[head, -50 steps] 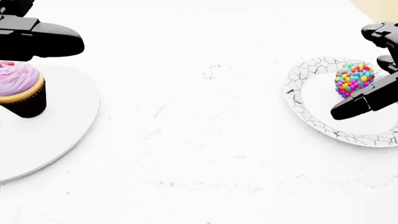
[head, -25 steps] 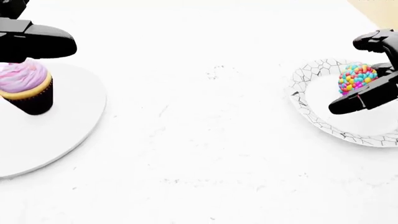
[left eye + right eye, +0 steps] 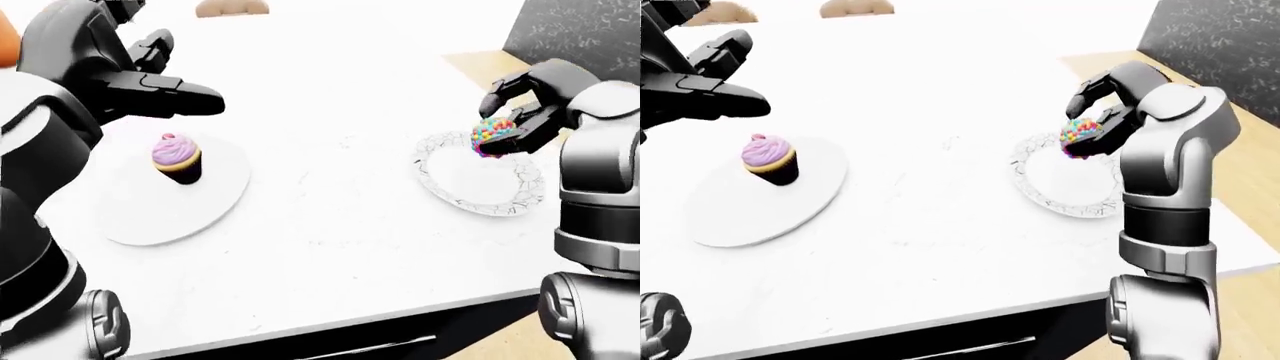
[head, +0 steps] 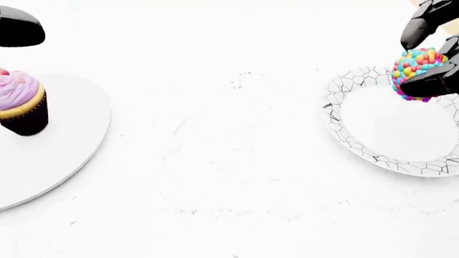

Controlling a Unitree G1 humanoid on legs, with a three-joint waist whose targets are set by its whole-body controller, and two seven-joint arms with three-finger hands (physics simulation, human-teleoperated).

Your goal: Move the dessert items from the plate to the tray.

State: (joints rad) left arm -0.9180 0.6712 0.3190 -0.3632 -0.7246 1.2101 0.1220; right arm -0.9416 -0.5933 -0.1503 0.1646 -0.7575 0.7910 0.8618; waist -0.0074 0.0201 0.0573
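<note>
Right hand (image 3: 512, 120) grips the sprinkle ball (image 4: 415, 71) above the plate (image 4: 344, 115); carry it level toward the tray (image 3: 225, 187) at frame left, beside the cupcake (image 3: 177, 157). Left hand (image 3: 165, 90) hovers open.

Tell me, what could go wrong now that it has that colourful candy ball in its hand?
The right hand seems to pinch the round sprinkle ball with just its fingertips, over the patterned plate; it might roll out and fall. The white tray lies far to the view's left, a long carry. There, the cupcake and hovering left hand could get bumped.
</note>
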